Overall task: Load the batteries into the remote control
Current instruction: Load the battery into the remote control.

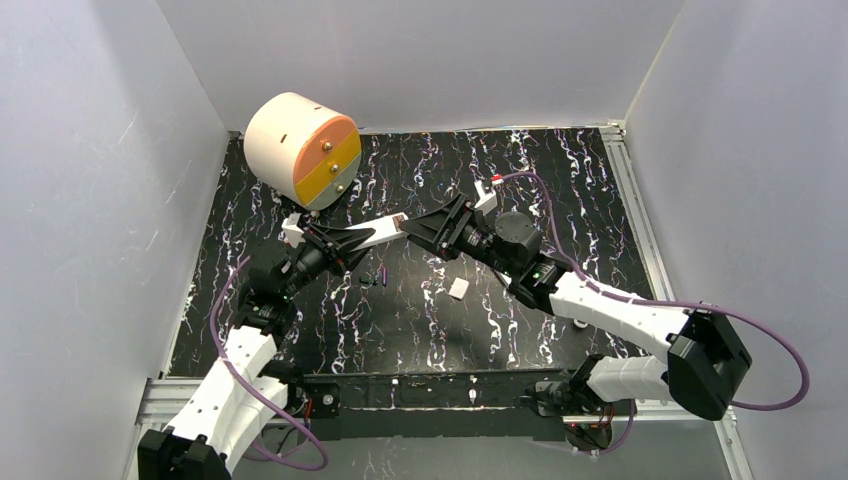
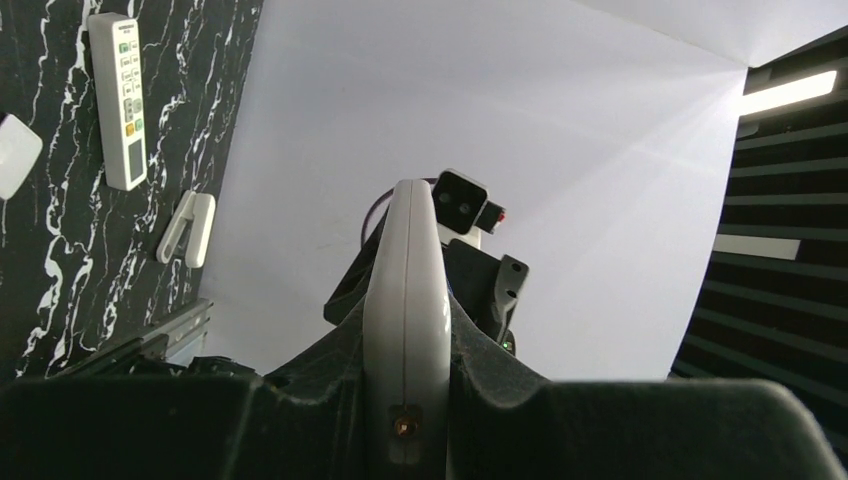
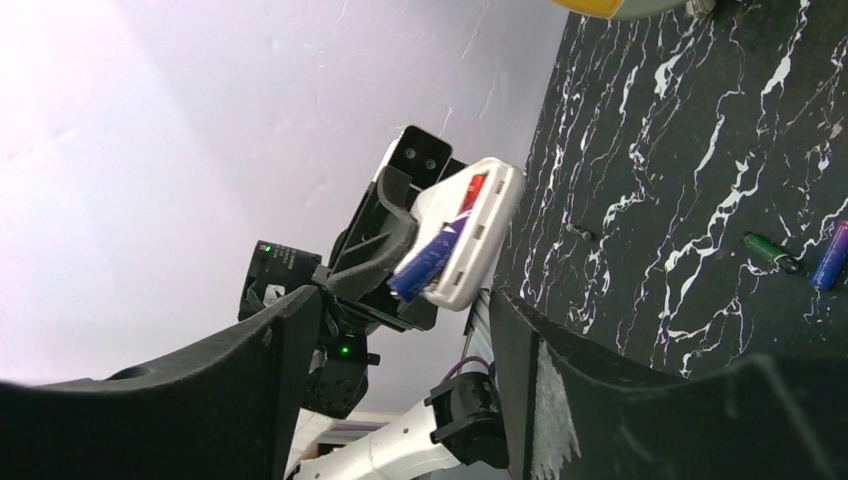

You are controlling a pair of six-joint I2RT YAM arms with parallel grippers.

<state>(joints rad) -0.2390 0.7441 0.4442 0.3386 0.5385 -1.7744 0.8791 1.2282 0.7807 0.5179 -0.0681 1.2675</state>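
Looking down from above, finds a beige drum (image 1: pixel 300 150) with an orange-and-yellow face at the back left of the black marbled table (image 1: pixel 560 180). Just in front of it, shows the left gripper (image 1: pixel 350 238) clamped on the white remote control (image 1: pixel 383 232), held off the table and pointing right. Shows loose batteries (image 1: pixel 375 277) lying on the marble just in front of it. Next shows the right gripper (image 1: pixel 418 228) close against the remote's free end, and a small white piece (image 1: pixel 458 288) lying further right.

Adds, from the left wrist, what the overhead view hides: a second remote (image 2: pixel 122 100) with coloured buttons lying flat and a white clip (image 2: pixel 187 228) near it. Also shows the held remote edge-on, pinched on both sides.

Reveals the open battery bay from the right wrist only: a red-orange cell (image 3: pixel 472 190) lying inside, a blue-purple cell (image 3: pixel 425 262) sticking out tilted. Shows the right fingers (image 3: pixel 540 380) standing apart with nothing between them. At far right, picks out a green battery (image 3: pixel 768 248) and a purple battery (image 3: pixel 832 255) on the table.
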